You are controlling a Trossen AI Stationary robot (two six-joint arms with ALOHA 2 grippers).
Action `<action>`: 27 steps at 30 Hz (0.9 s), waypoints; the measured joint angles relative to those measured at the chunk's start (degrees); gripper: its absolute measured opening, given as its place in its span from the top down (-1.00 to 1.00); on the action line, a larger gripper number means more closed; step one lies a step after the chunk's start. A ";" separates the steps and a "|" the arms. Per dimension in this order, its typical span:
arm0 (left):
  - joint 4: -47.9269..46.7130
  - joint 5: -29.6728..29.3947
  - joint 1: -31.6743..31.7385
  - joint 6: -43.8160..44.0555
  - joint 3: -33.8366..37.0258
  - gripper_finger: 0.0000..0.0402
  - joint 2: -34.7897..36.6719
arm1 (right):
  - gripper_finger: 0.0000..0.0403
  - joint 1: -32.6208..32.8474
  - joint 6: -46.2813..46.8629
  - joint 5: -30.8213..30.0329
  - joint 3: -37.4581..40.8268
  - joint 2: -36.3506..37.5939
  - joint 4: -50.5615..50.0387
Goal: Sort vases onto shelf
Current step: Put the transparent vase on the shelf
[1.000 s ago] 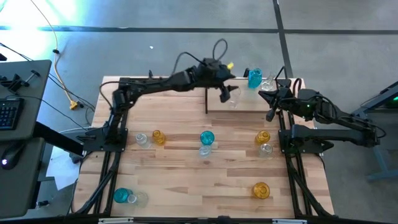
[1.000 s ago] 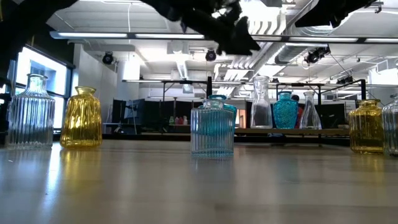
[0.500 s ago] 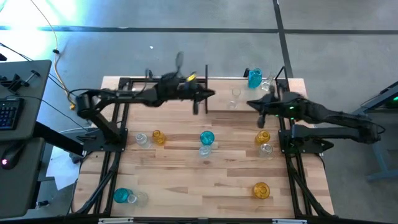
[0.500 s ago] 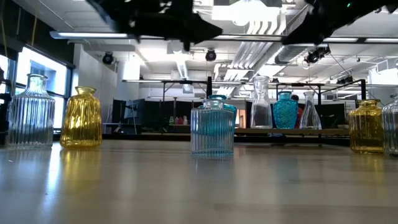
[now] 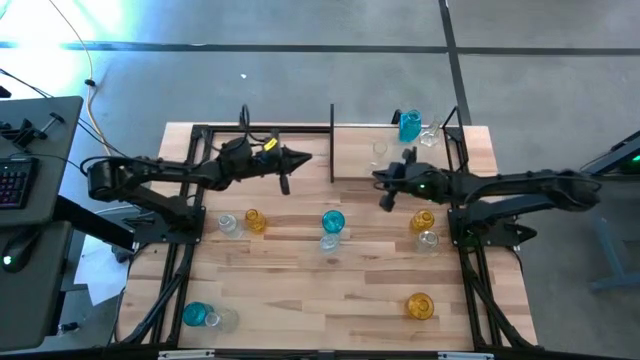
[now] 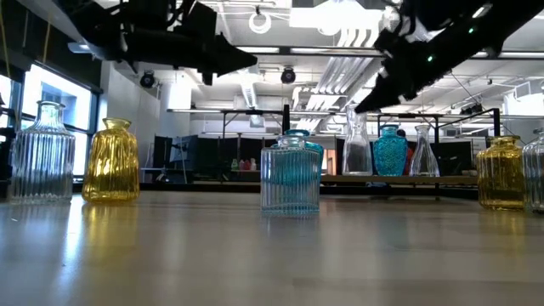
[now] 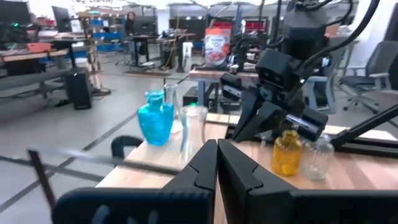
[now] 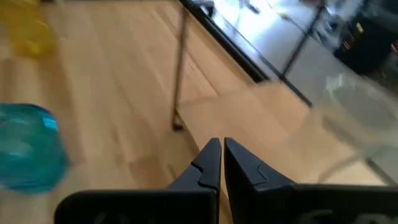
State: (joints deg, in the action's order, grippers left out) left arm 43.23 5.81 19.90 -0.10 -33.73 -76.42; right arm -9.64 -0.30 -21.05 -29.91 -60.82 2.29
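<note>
The shelf (image 5: pixel 395 165) is a light board with black posts at the table's far side. A teal vase (image 5: pixel 409 125) and two clear vases (image 5: pixel 378 152) (image 5: pixel 430 135) stand on it. Several more teal, amber and clear vases stand on the tabletop, among them a teal one (image 5: pixel 333 222) and an amber one (image 5: pixel 422 220). My left gripper (image 5: pixel 303 158) is shut and empty, level in the air left of the shelf's left post. My right gripper (image 5: pixel 381 183) is shut and empty, tipped down over the shelf's near edge, near the clear vase (image 8: pixel 348 106).
The shelf's black left post (image 5: pixel 332 142) stands between my two grippers. Vase pairs stand mid-table (image 5: pixel 254 221) and near the front left corner (image 5: pixel 196 315); a lone amber vase (image 5: pixel 419 305) stands front right. Black arm frames run along both table sides.
My left gripper has let go of the clear vase on the shelf, drawn back toward the table's left edge past the post, sunk a little and shut. The vase stays upright on the shelf. My right gripper has moved left and down to the shelf's near edge, still shut.
</note>
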 joint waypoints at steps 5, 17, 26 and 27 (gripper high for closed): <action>0.00 -1.30 0.00 -0.02 1.11 1.00 0.08 | 1.00 -2.79 2.45 -1.43 0.00 -5.29 2.40; -0.09 -1.53 0.00 0.00 1.34 1.00 0.08 | 1.00 -11.08 5.47 -2.54 0.00 -7.39 4.40; -0.49 -1.56 0.00 -0.03 1.34 1.00 0.06 | 1.00 -12.58 3.50 4.61 0.00 -7.37 8.14; -0.70 -1.56 0.00 -0.07 1.34 1.00 0.04 | 1.00 -12.49 3.74 6.10 0.00 -7.37 8.49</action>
State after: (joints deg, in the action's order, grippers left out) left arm 42.52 4.25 19.90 -0.16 -32.38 -76.38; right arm -22.13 3.44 -14.95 -29.91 -68.18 10.78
